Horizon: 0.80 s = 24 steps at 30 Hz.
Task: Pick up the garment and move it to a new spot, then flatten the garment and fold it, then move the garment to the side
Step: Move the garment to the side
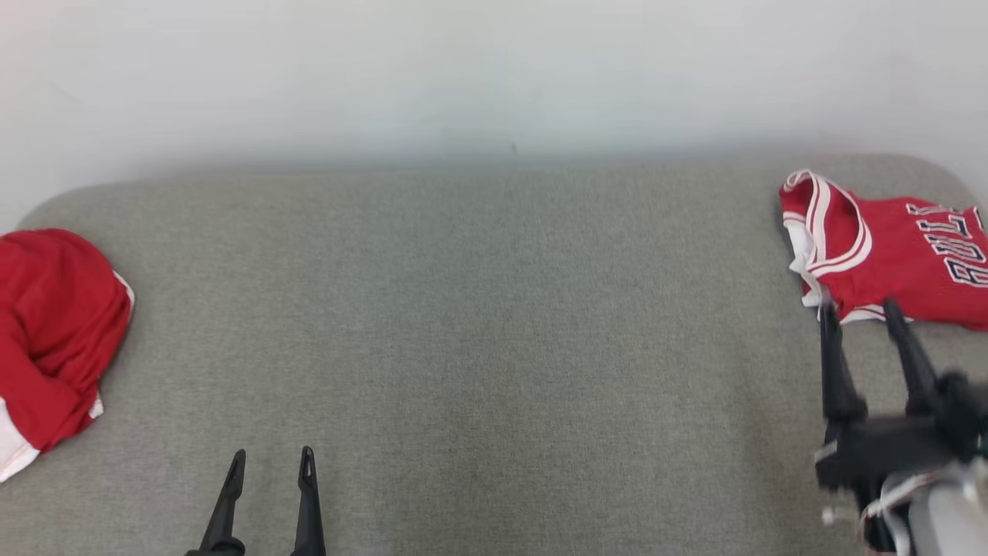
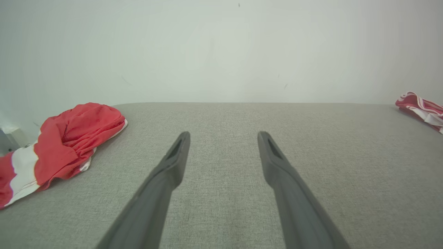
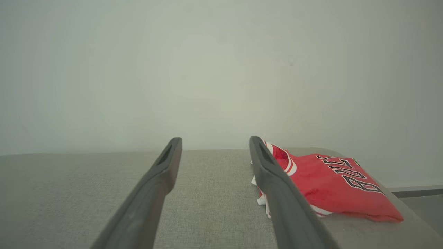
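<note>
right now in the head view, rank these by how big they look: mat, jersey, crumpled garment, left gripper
1. mat, by far
2. jersey and crumpled garment: about alike, both cut off by the frame edge, so I won't rank them
3. left gripper, smallest, though it sits nearest the camera

place: plain indoor garment-folding station, lab-like rather than homely | surface: wide grey fabric pad with rounded far corners served as worktop | backdrop: pale wall stood directly behind | contents: folded red jersey far right, crumpled red garment left
</note>
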### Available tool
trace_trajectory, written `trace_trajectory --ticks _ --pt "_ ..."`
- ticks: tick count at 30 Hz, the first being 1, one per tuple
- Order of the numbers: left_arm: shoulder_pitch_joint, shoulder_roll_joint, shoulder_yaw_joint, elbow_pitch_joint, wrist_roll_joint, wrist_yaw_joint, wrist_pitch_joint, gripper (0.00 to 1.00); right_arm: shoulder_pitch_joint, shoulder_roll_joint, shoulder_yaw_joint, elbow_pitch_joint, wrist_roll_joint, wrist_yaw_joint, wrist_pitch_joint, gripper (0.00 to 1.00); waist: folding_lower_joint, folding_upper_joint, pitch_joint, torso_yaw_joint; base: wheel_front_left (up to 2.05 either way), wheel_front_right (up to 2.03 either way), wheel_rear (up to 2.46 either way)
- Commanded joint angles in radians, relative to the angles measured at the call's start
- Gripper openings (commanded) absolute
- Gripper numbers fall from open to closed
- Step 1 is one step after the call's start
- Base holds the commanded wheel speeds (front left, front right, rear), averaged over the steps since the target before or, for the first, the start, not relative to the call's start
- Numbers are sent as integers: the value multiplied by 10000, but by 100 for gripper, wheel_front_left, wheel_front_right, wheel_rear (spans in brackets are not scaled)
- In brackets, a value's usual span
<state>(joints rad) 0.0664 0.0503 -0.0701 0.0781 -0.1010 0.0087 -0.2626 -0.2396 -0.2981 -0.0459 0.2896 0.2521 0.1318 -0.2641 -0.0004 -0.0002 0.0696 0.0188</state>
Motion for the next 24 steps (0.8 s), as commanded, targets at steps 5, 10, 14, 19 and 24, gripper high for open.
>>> trace_trajectory --ticks 5,10,14,19,24 --pt "238 -1 -57 212 -63 -41 -31 100 1280 616 -336 -337 -62 -26 1 100 4 2 -496 177 0 0 0" --pt "365 -1 -21 398 -29 -67 -31 100 2227 1214 -259 -693 -24 -26 1 100 4 2 -687 99 0 0 0" --pt "450 -1 -90 566 -54 -62 -31 100 2862 1775 -48 -994 -167 -26 1 100 4 2 -805 27 0 0 0" --pt "452 -2 -181 689 -115 -13 -31 100 3278 2053 368 -1212 -738 -26 1 100 4 2 -865 9 0 0 0" --pt "417 -2 -288 760 -159 12 -31 100 3447 2341 366 -1181 -688 -26 2 100 4 2 -883 57 0 0 0"
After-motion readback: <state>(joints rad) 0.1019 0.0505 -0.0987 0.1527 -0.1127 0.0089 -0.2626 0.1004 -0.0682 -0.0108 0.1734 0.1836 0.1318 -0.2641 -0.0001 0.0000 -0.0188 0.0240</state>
